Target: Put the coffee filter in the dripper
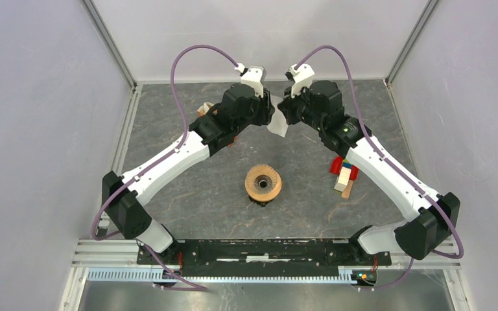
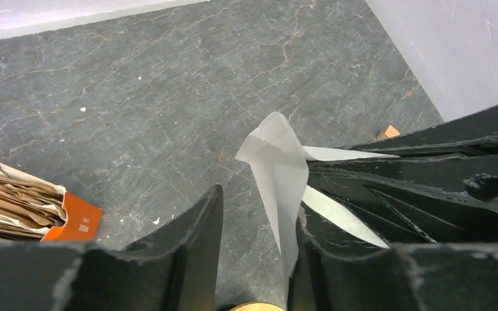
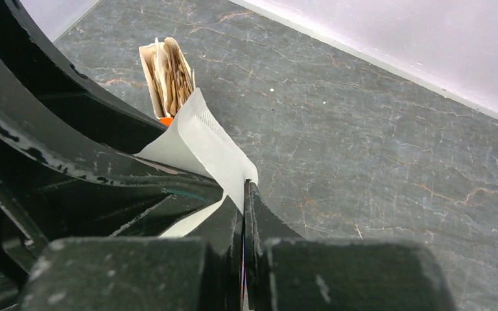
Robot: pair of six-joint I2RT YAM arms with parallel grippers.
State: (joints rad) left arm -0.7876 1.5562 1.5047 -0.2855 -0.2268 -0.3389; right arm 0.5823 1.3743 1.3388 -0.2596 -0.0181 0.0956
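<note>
Right now the filter (image 1: 276, 121) is up in the air at the far middle of the table (image 1: 188, 207), between your two arms. Your right gripper (image 3: 244, 194) is pinched tight on one edge of it; the wrist view shows the two fingers pressed together with the white paper coming out from between them. Your left gripper (image 2: 259, 207) is spread apart. The filter hangs inside that gap, lying against one finger, and the other finger stands clear of it, so that side has no hold on the paper.

The dripper (image 1: 263, 183) sits in the middle of the table, nearer the arm bases and well apart from the filter. Its cone looks empty from above. The pack of filters (image 2: 23, 207) lies off to the left and some coloured blocks (image 1: 343, 175) to the right, neither one in the way.

I'd judge you are at the step of opening or passing the filter between the two grippers, with the placing not yet begun. The paper looks folded and creased, not spread into a cone.

Next, you need either to close the left fingers on the free edge and draw the filter open, or to carry it as it is with the right arm. Either way, bring it above the wooden ring, point down, and lower it gently; the paper is thin and will crumple or catch on the rim if it comes in tilted.
</note>
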